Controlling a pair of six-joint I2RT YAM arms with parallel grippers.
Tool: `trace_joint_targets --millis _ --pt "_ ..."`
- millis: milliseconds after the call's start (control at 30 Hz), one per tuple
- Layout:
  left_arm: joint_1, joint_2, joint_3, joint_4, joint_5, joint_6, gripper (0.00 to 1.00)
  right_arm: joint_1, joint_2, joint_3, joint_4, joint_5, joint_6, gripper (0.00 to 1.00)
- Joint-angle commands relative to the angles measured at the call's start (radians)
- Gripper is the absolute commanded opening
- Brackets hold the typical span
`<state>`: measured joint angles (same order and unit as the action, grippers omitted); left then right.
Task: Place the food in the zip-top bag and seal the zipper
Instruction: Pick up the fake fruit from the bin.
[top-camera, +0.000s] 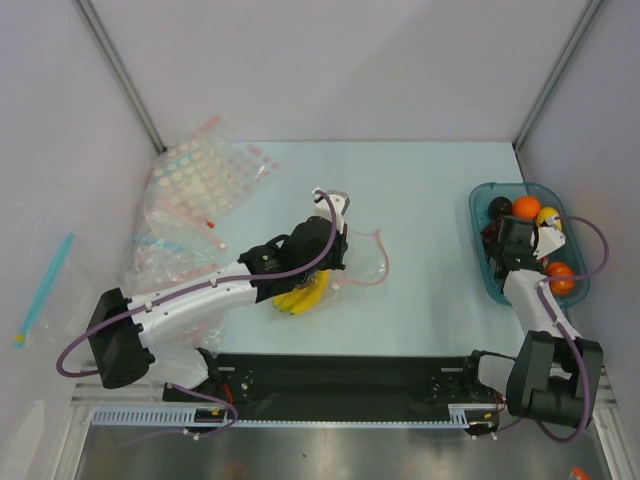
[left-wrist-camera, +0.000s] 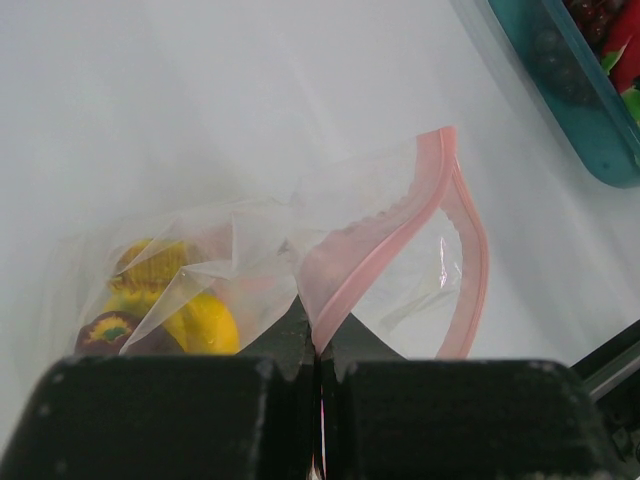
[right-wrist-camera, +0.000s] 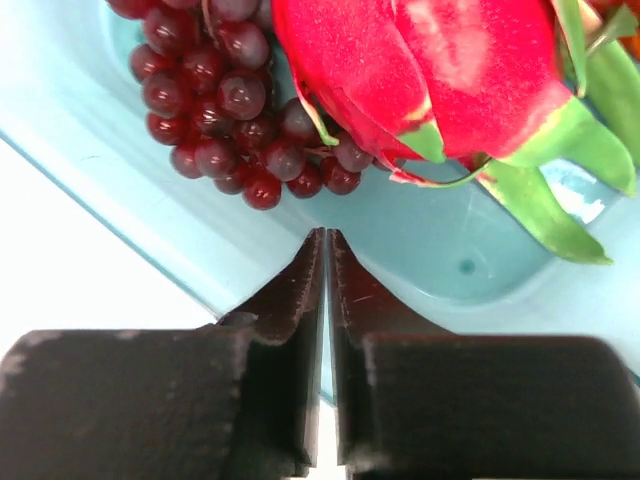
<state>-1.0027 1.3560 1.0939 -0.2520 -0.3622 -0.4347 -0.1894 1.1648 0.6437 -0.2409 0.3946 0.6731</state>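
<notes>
The left gripper (left-wrist-camera: 318, 350) pinches the zipper (left-wrist-camera: 360, 270) of the bag (left-wrist-camera: 200, 260); the right gripper (right-wrist-camera: 327, 240) hangs closed and empty over the tray (right-wrist-camera: 150, 200), dragon fruit (right-wrist-camera: 440, 70) just beyond its tips.

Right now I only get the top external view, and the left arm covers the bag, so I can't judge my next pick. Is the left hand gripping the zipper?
Observer: Yes. The left wrist view shows the left hand shut on one lip of the zipper, and the mouth gapes open.
Operator: Anything besides bananas inside?
Observer: A dark purple-brown fruit lies beside the bananas in the zip-top bag.
Operator: Is the right hand holding anything?
Observer: No. The right hand is shut on nothing, its tips over the teal tray, just short of the grapes and the dragon fruit.
</notes>
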Motion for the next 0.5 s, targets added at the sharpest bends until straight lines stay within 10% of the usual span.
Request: trace_joint_targets --millis 0,100,467 --pt "0.004 -0.011 0.018 0.020 -0.009 0.017 0.00 0.007 -0.057 0.004 0.003 0.070 -0.027 0.40" --pt "0.004 -0.017 0.018 0.022 -0.012 0.017 0.00 -0.001 -0.082 0.023 -0.060 0.162 0.005 0.96" --pt "0.004 -0.018 0.014 0.023 -0.001 0.014 0.00 -0.231 -0.036 0.045 -0.064 -0.014 0.016 1.00"
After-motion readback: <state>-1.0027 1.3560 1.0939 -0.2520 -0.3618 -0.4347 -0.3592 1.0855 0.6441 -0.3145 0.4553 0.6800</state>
